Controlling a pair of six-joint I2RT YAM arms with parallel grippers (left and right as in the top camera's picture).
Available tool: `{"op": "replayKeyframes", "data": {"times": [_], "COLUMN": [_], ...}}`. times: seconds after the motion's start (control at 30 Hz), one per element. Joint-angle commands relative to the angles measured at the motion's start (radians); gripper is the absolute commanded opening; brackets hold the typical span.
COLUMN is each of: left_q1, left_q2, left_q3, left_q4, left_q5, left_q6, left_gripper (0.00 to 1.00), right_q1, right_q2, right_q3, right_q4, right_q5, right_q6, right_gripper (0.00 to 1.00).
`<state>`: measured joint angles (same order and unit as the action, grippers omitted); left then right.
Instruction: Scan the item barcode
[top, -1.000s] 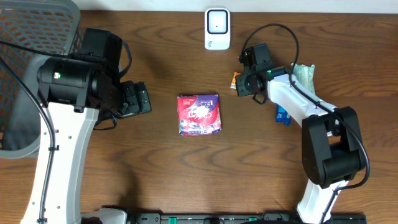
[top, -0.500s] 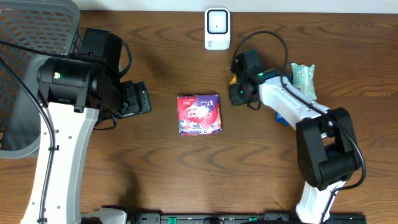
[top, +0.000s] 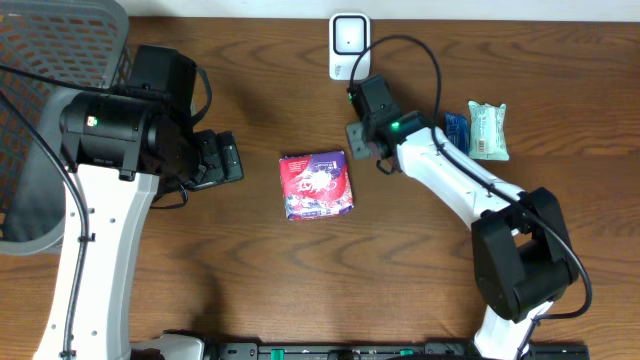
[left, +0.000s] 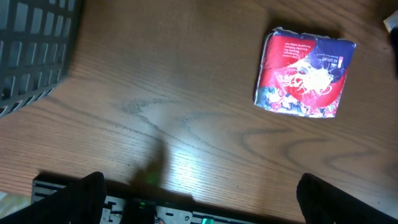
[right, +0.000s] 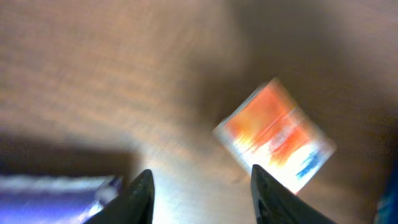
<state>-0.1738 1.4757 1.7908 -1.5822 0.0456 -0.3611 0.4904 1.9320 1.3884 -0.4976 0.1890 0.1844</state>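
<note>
One wooden table (top: 400, 290) is carrying everything. Two arms are working over it: the left arm (top: 100, 220) is sitting at 9 o'clock and the right arm (top: 450, 180) is reaching from 4 o'clock toward 12. One gray mesh basket (top: 50, 40) is sitting at 10 o'clock.

Four packets are lying out:
- One red and purple packet (top: 318, 185) is lying flat near the centre.
- One green and white packet (top: 488, 130) and one blue packet (top: 456, 125) are lying side by side at 2 o'clock.
- One small orange packet (right: 277, 134) is showing blurred in the right wrist view, on the wood just past the fingertips.

One white scanner (top: 349, 45) is standing at 12 o'clock. The left gripper (left: 199, 183) is hanging with its fingers wide apart, gripping nothing. The right gripper (right: 200, 173) is hanging just below the scanner, fingers apart, with only bare wood between them.
</note>
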Motion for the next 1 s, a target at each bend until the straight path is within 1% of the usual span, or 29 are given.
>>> {"op": "replayKeyframes", "data": {"times": [0.0, 0.07, 0.13, 0.23, 0.27, 0.4, 0.5, 0.6, 0.73, 0.9, 0.97], "left_q1": [0.002, 0.002, 0.002, 0.002, 0.002, 0.002, 0.002, 0.002, 0.002, 0.002, 0.002], "left_q2": [0.007, 0.007, 0.007, 0.007, 0.007, 0.007, 0.007, 0.007, 0.007, 0.007, 0.007], "left_q3": [0.0, 0.0, 0.0, 0.0, 0.0, 0.0, 0.0, 0.0, 0.0, 0.0, 0.0], "left_q4": [-0.003, -0.003, -0.003, -0.003, -0.003, -0.003, -0.003, -0.003, -0.003, -0.003, -0.003], "left_q5": [-0.013, -0.013, -0.013, -0.013, -0.013, -0.013, -0.013, -0.013, -0.013, -0.013, -0.013], "left_q6": [0.013, 0.013, 0.013, 0.013, 0.013, 0.013, 0.013, 0.013, 0.013, 0.013, 0.013], "left_gripper": [0.98, 0.98, 0.98, 0.98, 0.98, 0.98, 0.98, 0.98, 0.98, 0.98, 0.98], "right_q1": [-0.033, -0.048, -0.074, -0.106, -0.116, -0.16, -0.188, -0.205, -0.208, -0.195, -0.19], "right_q2": [0.006, 0.034, 0.084, 0.131, 0.143, 0.183, 0.196, 0.195, 0.185, 0.148, 0.119], "right_q3": [0.014, 0.014, 0.014, 0.014, 0.014, 0.014, 0.014, 0.014, 0.014, 0.014, 0.014], "right_q4": [0.05, 0.093, 0.151, 0.195, 0.205, 0.228, 0.209, 0.171, 0.097, 0.034, 0.032], "right_q5": [0.105, 0.105, 0.105, 0.094, 0.079, -0.018, -0.076, -0.089, -0.095, -0.094, -0.093], "right_q6": [-0.112, -0.142, -0.141, -0.125, -0.124, -0.119, -0.118, -0.117, -0.071, 0.002, 0.005], "right_gripper": [0.51, 0.5, 0.47, 0.47, 0.47, 0.55, 0.57, 0.51, 0.46, 0.46, 0.47]}}
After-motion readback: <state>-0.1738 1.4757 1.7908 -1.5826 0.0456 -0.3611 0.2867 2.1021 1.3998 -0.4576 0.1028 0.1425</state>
